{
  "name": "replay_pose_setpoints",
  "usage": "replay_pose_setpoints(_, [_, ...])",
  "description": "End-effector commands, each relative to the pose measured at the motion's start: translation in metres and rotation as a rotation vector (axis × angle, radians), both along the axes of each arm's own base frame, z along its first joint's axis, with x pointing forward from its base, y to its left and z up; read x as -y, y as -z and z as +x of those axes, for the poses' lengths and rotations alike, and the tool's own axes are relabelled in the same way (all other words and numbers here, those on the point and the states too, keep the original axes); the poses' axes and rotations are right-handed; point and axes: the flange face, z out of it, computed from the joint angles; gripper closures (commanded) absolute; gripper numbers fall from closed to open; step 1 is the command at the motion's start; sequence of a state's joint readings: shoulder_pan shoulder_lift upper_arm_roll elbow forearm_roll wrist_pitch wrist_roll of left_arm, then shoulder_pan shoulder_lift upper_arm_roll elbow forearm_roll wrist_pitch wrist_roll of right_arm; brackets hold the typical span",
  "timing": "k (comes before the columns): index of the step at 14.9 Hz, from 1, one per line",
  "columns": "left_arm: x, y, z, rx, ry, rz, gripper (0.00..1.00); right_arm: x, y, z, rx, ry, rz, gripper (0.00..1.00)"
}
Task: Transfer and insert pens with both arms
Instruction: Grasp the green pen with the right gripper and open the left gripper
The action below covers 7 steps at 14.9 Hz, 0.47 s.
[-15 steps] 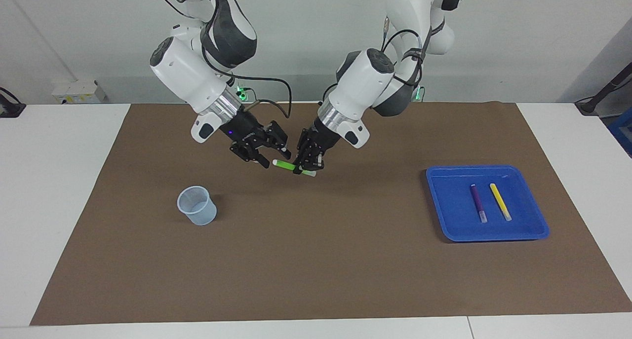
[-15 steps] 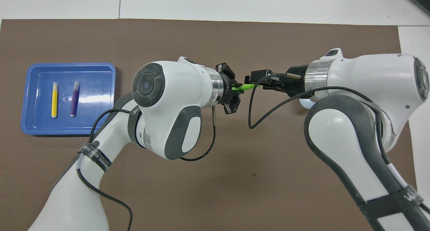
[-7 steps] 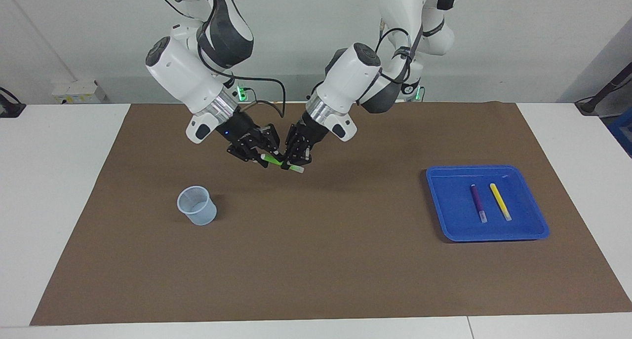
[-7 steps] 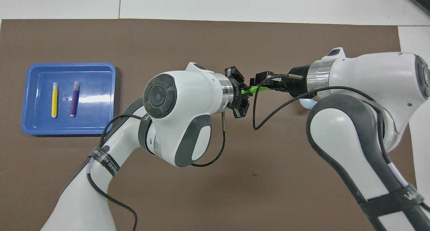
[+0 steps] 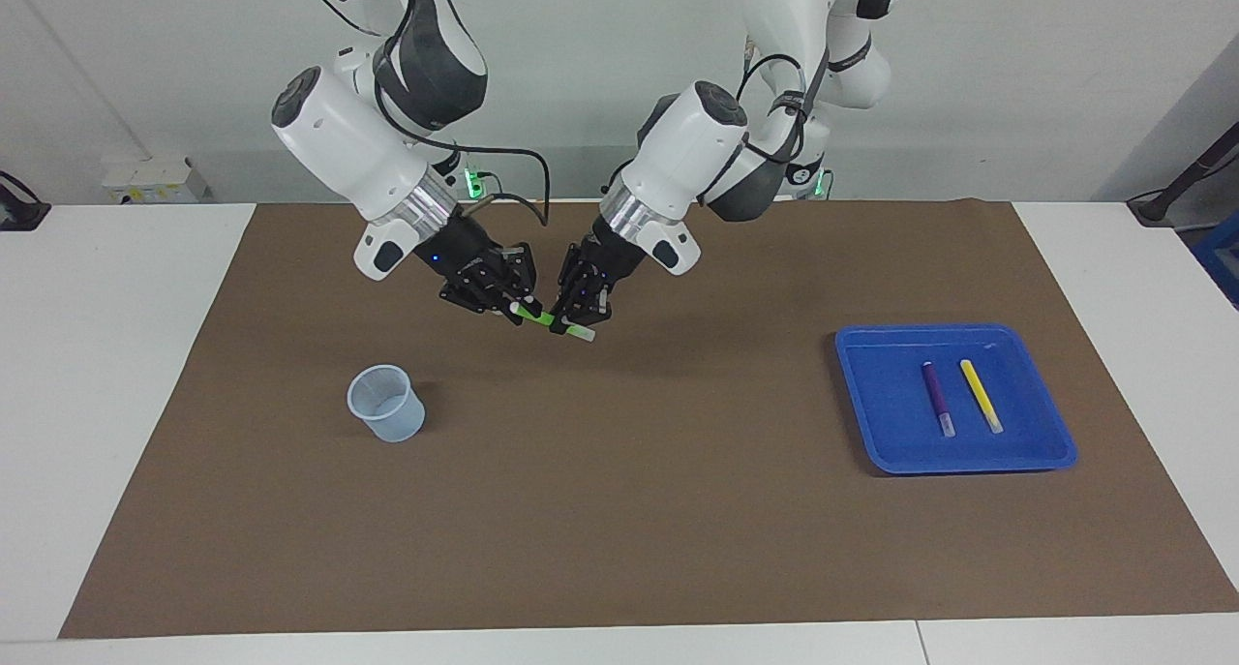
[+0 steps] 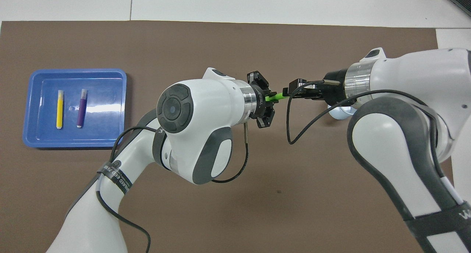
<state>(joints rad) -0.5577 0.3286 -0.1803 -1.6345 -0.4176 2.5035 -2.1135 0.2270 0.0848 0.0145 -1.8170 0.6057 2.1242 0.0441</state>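
While the left gripper [image 5: 573, 318] is still the carrier, its jaws clamped on the green pen [image 5: 549, 321] above the middle of the brown mat [image 5: 678, 510], the right gripper [image 5: 503, 302] has its jaws around the pen's other end, drawn in close though I cannot tell whether they have fully pinched it. The pen hangs in the air between the two, tilted a little, so the step in hand looks like the handover from one arm to the other. The next move, as I judge it, calls for the right gripper to grip firmly before the left lets go, and then for the right arm to carry the pen over to the pale translucent cup [image 5: 386, 404], which stands upright on the mat toward the right arm's end, and drop it in end first. The purple pen [image 5: 936, 398] and yellow pen [image 5: 981, 395] lie side by side, apart, in the blue tray [image 5: 871, 433] toward the left arm's end, not yet moved. The mat covers most of a white desk [image 5: 116, 375]; a plain pale wall [image 5: 1016, 84] stands at the robots' end.
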Motion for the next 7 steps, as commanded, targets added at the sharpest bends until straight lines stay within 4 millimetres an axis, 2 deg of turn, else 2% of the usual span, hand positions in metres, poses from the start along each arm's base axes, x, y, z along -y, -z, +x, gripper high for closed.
replay_pose_setpoints(1, [0.0033, 0.0021, -0.0083, 0.011, -0.012, -0.016, 1.0, 0.0006, -0.0068, 0.0022, 0.008, -0.031, 0.004, 0.83])
replay_pose_setpoints(3, [0.0039, 0.0012, -0.0076, 0.022, -0.019, -0.023, 1.0, 0.0006, -0.0068, 0.0022, 0.008, -0.031, 0.004, 0.9])
replay_pose_setpoints(4, [0.0038, 0.0008, -0.0074, 0.024, -0.021, -0.025, 1.0, 0.0006, -0.0068, 0.0022, 0.01, -0.034, 0.003, 0.97])
replay_pose_setpoints(7, [0.0039, 0.0015, -0.007, 0.032, -0.014, -0.022, 1.0, 0.0014, -0.0068, 0.0025, 0.017, -0.043, 0.002, 1.0])
